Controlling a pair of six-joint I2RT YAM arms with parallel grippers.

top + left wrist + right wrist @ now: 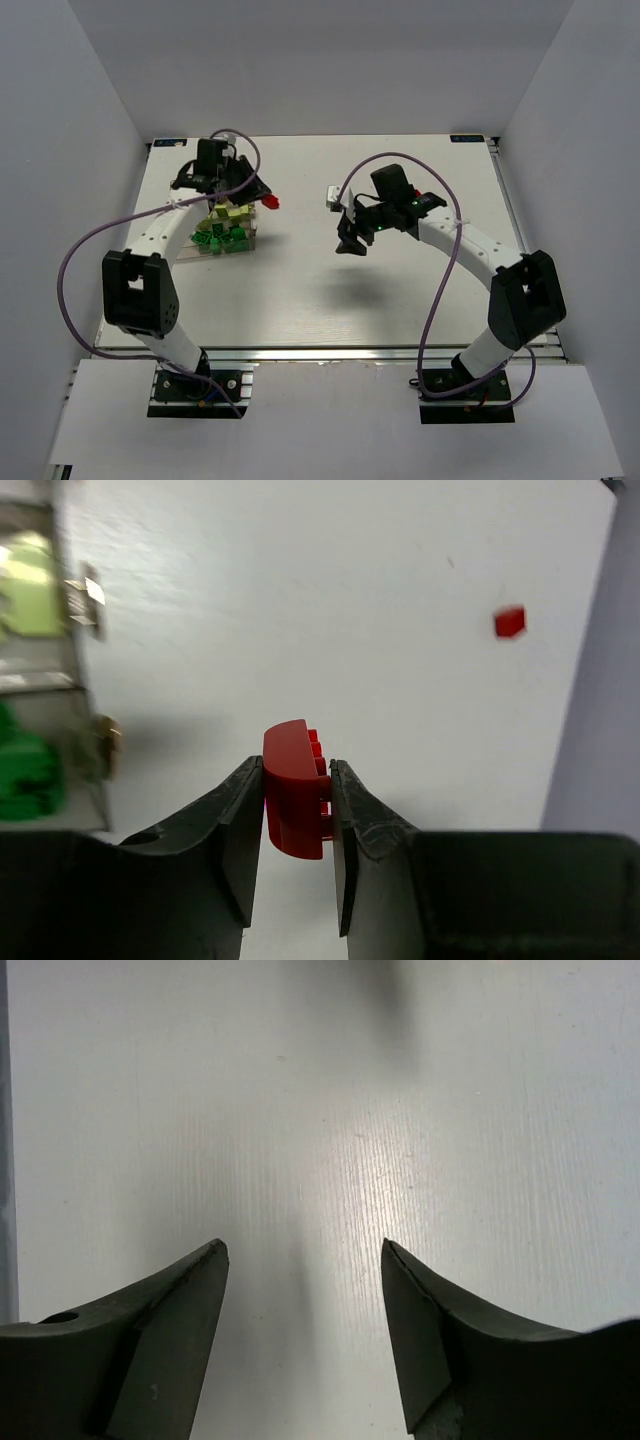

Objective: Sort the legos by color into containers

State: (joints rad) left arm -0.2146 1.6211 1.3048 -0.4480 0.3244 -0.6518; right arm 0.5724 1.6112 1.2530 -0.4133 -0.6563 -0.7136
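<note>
The left gripper (297, 790) is nearly closed, pinching a red lego brick (292, 795) between its jaws just beside the clear compartment tray (252, 238), which holds lime bricks (228, 212) and green bricks (215, 238). Well apart from the tray, the right gripper (305, 1250) is spread wide over bare table, holding and touching nothing.

red lego (295, 790): glossy plastic | tray (80, 650): clear plastic | table (320, 1110): smooth, slight sheen

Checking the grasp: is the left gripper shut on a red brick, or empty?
Shut on it: the left gripper pinches the red brick between its fingers.
</note>
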